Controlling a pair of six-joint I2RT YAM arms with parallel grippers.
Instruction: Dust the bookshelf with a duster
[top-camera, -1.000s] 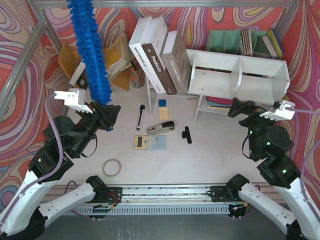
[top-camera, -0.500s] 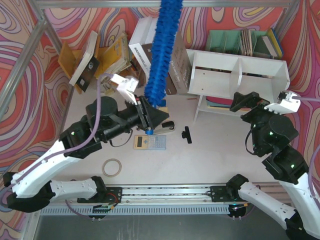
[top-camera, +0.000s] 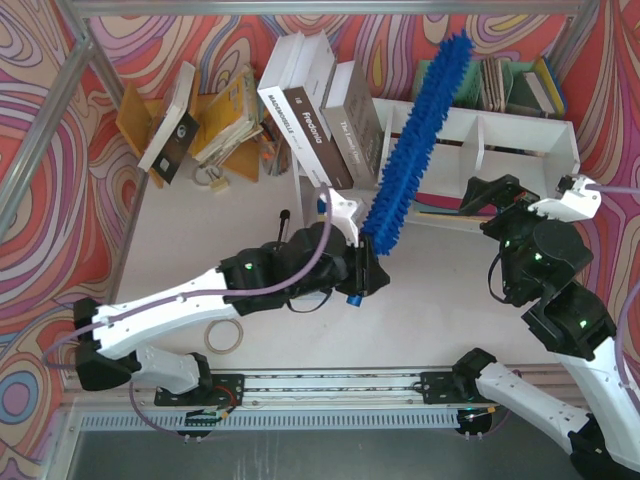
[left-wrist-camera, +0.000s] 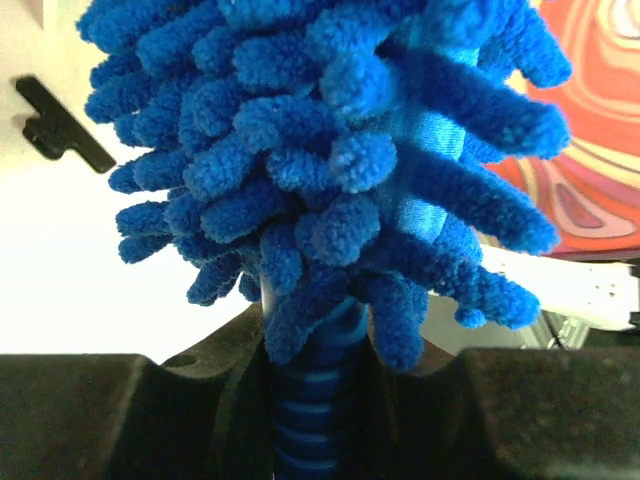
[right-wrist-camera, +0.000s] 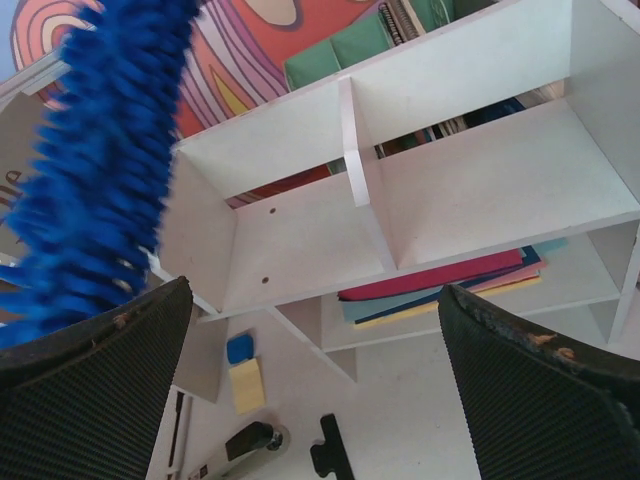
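- The duster (top-camera: 415, 150) is standing tilted off the left claw (top-camera: 362, 270), which is clamping hard on the ribbed blue handle. The fluffy head is slanting up and to the right across the bookshelf (top-camera: 520, 165).
- From above, the bristles are crossing the left compartment. In the right wrist view the head (right-wrist-camera: 95, 170) is showing as a blur just beside the shelf's left end wall. Whether the bristles are touching wood, I cannot tell.
- The right claw (right-wrist-camera: 312, 390) is hanging spread wide and gripping nothing, facing the open front of the shelf.
- My read is that we are sitting right at the start of the dusting, with tool and shelf together and the wiping not yet showing.
- The next move is calling for the head to be laid on a board and dragged along it, working around the centre divider and staying clear of the big books (top-camera: 320, 110) leaning at the left end.
- Both compartments are looking bare, with just plain white boards inside.
- Low in the shelf, between its legs, a flat stack of pink, teal and yellow folders (right-wrist-camera: 440, 285) is lying on the lower board.
- Behind the shelf, the teal organiser (top-camera: 470, 80) is holding upright notebooks, and the orange rack (top-camera: 225, 120) is carrying slumping books.
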